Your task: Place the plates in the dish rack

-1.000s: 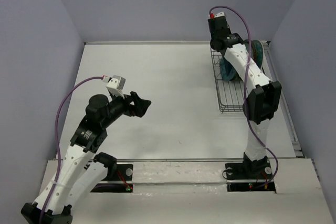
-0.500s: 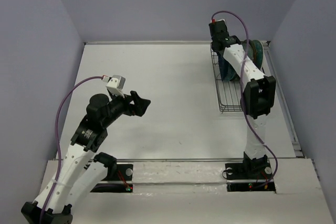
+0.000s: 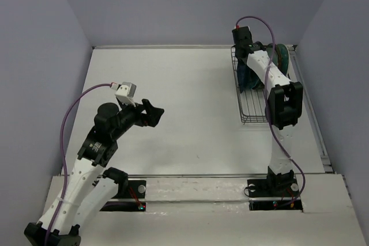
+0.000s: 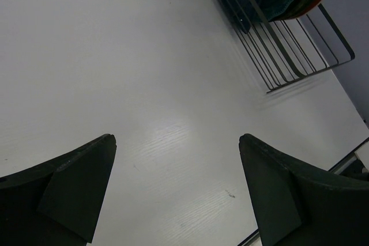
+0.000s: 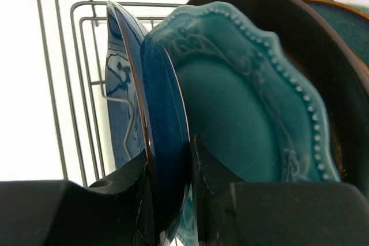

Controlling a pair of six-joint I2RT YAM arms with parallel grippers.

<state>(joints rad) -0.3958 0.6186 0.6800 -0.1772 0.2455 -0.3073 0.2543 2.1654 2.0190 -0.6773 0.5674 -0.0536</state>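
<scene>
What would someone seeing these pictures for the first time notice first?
Most striking is the right hand pinching the rim of a dark blue plate, upright in the wire rack at the far right corner of the table. Close behind it stands a teal plate with a beaded, wavy edge. The left hand hangs open above the table, holding nothing.
</scene>
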